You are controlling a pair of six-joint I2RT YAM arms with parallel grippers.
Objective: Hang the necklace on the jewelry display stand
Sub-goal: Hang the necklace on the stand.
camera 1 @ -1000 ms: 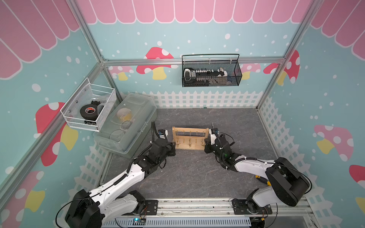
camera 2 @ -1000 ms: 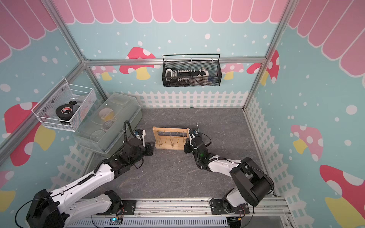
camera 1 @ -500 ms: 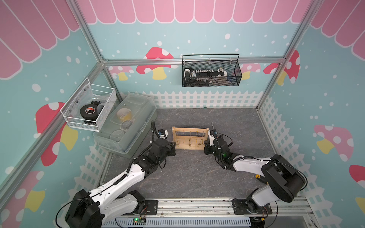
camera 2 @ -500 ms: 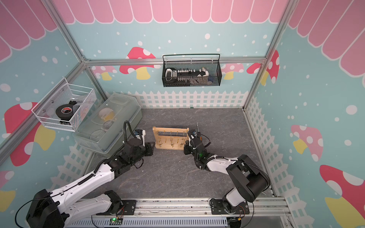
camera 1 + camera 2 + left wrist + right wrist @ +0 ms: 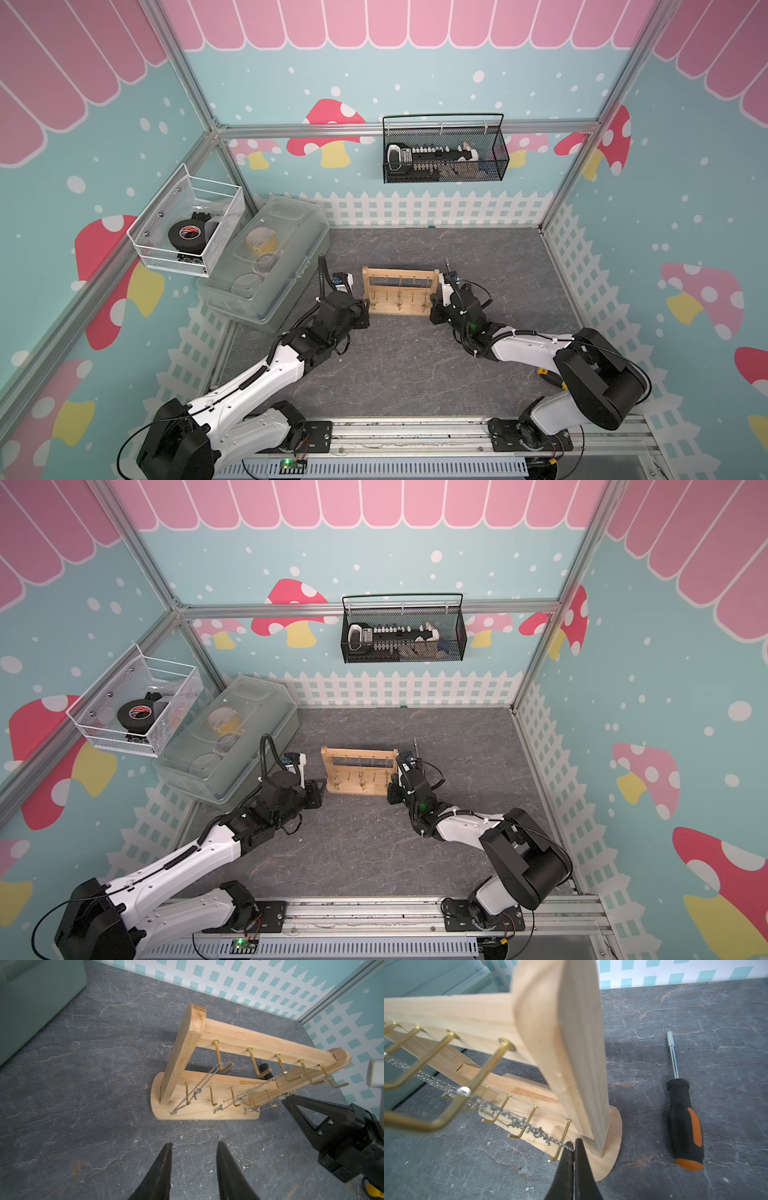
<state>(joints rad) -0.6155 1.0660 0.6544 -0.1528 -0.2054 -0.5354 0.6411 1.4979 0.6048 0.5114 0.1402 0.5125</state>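
Left claw (image 5: 194, 1144): narrowly parted, empty, near the stand's left end.
Right claw (image 5: 574, 1145): pinched shut on necklace (image 5: 537, 1132).
Necklace: taut, apparently looped over end upper peg (image 5: 483, 1068) of jewelry display stand (image 5: 577, 1043).
Outstanding, likely: release.

Light-wood jewelry display stand (image 5: 401, 273) upright on worktop (image 5: 415, 365), frame centre. Silver necklace (image 5: 500, 1111) over endmost gold peg (image 5: 486, 1068), taut, lower end pinched in right pincer (image 5: 574, 1147).
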